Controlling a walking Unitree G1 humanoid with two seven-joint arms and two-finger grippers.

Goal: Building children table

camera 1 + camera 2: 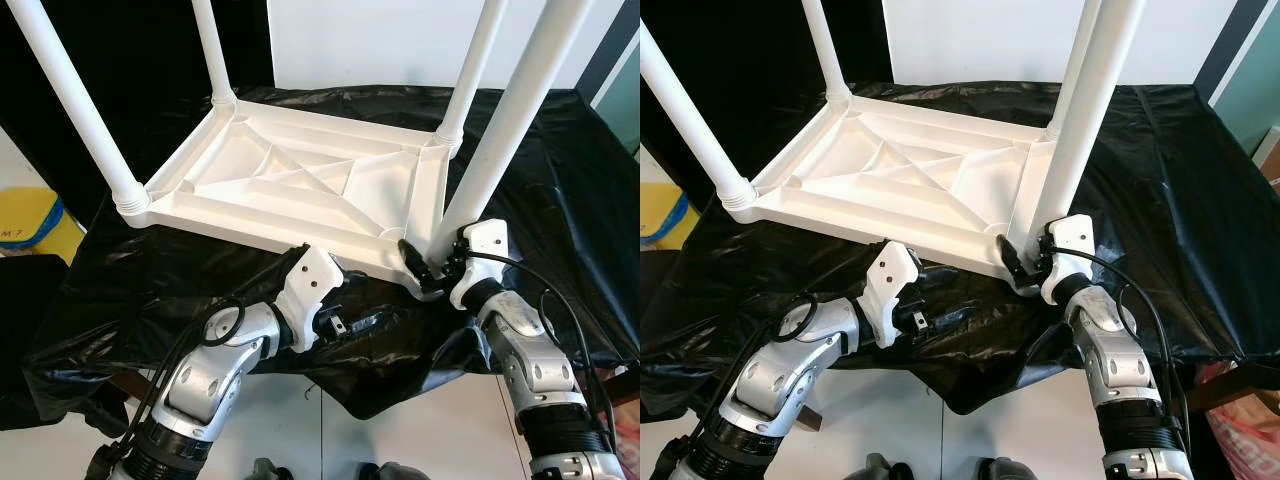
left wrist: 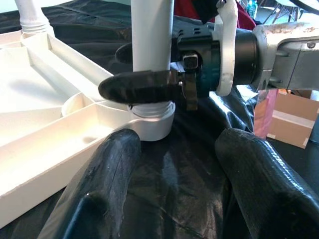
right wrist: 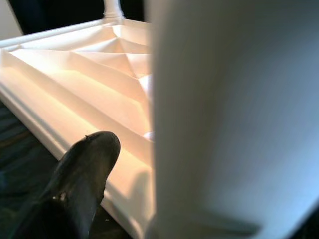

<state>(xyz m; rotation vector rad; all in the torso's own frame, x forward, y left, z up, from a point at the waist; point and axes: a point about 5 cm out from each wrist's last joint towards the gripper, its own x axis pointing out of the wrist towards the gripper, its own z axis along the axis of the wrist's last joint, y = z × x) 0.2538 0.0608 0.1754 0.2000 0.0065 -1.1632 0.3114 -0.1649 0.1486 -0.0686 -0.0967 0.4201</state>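
Left wrist view: the right gripper (image 2: 149, 89) is open around the upright white plastic leg (image 2: 152, 35) at the near right corner socket of the upturned white ribbed tabletop (image 1: 290, 180) on black sheeting (image 1: 560, 180); the left gripper (image 1: 345, 322), fingers spread and empty, waits just beside.

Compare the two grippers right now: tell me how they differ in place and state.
The right gripper is open around the near-right table leg, just above its socket, while the left gripper holds nothing. The right one is at the white tabletop's corner; the left one hangs open over the black sheet in front of the tabletop's near edge. Both have black fingers and point toward that same corner.
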